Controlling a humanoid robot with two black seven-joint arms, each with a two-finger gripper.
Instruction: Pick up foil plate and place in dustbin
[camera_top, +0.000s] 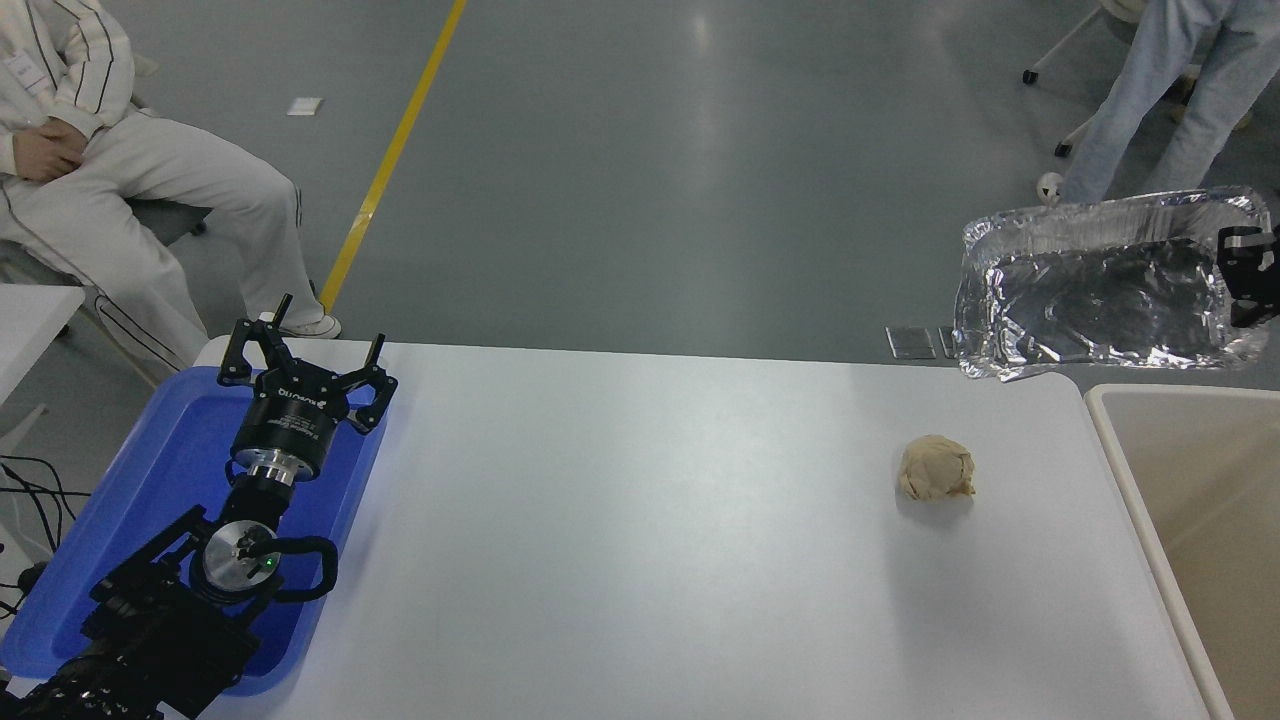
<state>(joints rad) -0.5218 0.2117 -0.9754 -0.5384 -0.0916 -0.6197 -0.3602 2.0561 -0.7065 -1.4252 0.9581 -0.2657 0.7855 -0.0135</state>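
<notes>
The foil plate (1100, 300) is a shiny crinkled silver tray held in the air beyond the table's far right corner, tilted towards the camera. My right gripper (1242, 280) is shut on its right rim; only its fingers show at the picture's right edge. The dustbin (1120, 440) is a cream-beige bin at the table's right side, just below and right of the plate. My left gripper (300, 350) is open and parked over the blue tray at the lower left.
A crumpled tan paper ball (936, 468) lies on the white table (640, 540) near its right end. A blue tray (170, 470) sits at the left edge. One person sits at the far left (110, 170); another stands at the far right (1170, 90).
</notes>
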